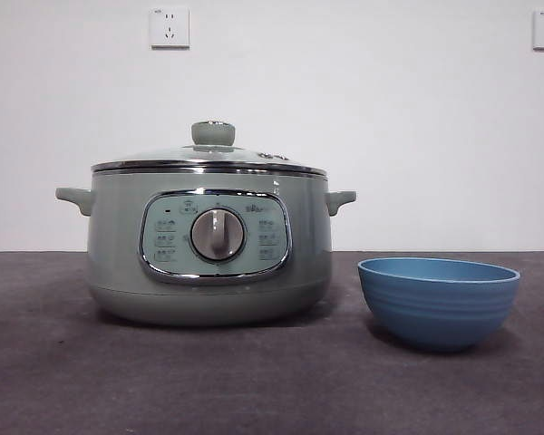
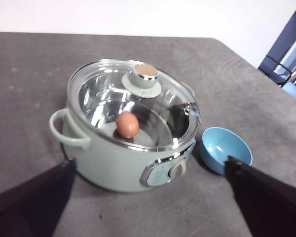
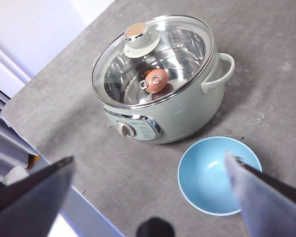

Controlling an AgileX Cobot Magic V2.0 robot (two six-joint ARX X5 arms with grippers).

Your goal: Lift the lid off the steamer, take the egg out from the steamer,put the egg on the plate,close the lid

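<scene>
Lidded steamer (image 2: 123, 148) with egg (image 2: 127, 124) lies well beyond both spread pincers.

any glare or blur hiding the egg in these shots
Front view: sharp, evenly lit, but the steamer wall hides the egg. Left wrist view: soft focus, glints on the lid, egg clear. Right wrist view: two bright reflections on the glass overlap the egg.
</scene>
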